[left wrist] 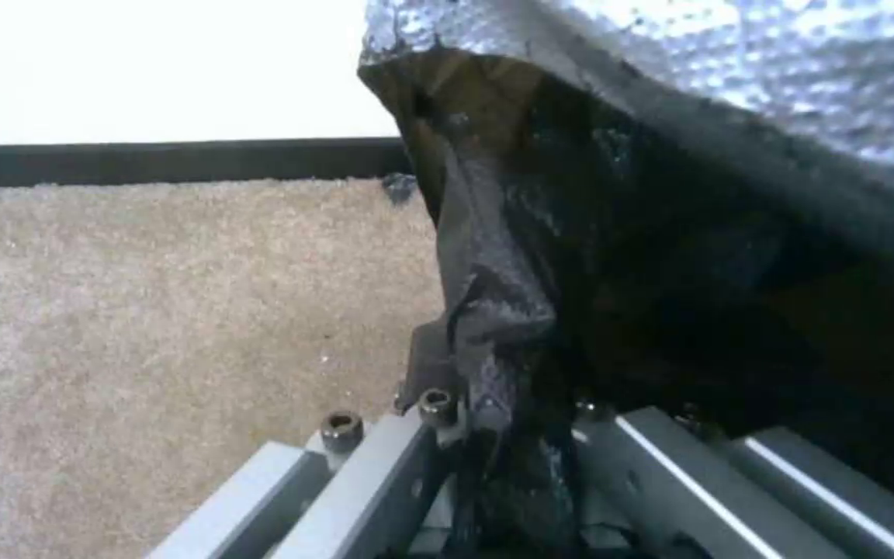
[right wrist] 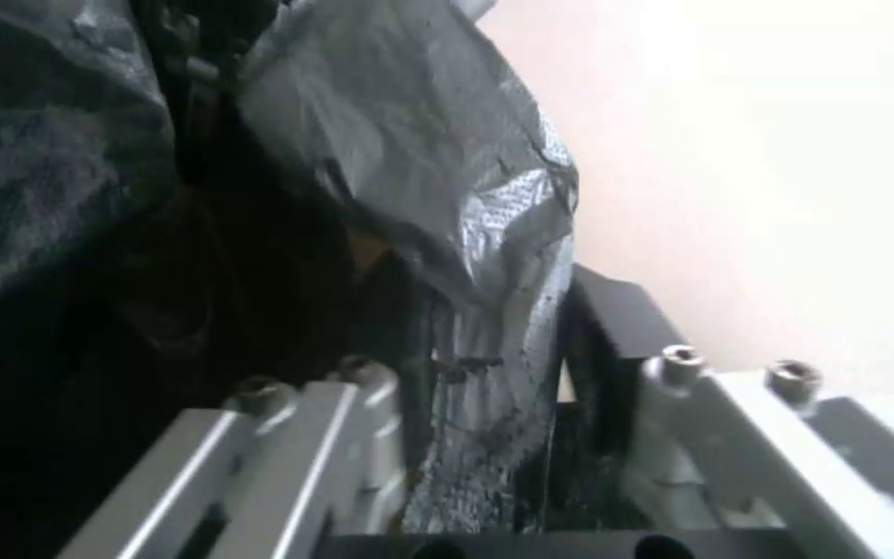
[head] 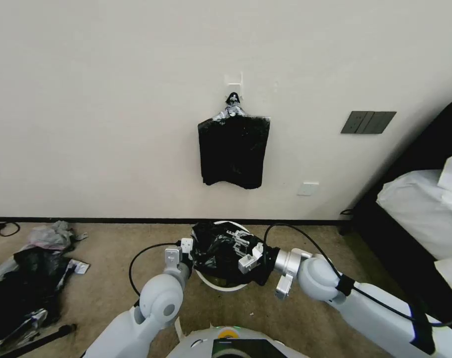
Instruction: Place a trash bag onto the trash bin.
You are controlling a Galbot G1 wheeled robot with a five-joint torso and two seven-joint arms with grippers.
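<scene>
The trash bag (head: 217, 252) lies crumpled over the mouth of the trash bin (head: 220, 284), lower centre of the head view, at the wall's foot. The left end effector (head: 188, 252) is clamped on the bag's left edge; the right end effector (head: 242, 242) is closing on film near its middle.

Recommended: draw the two edges apart, keep the film taut, and lower the hem outside the rim on both sides without tearing.

No brand, label or legible writing observed.
</scene>
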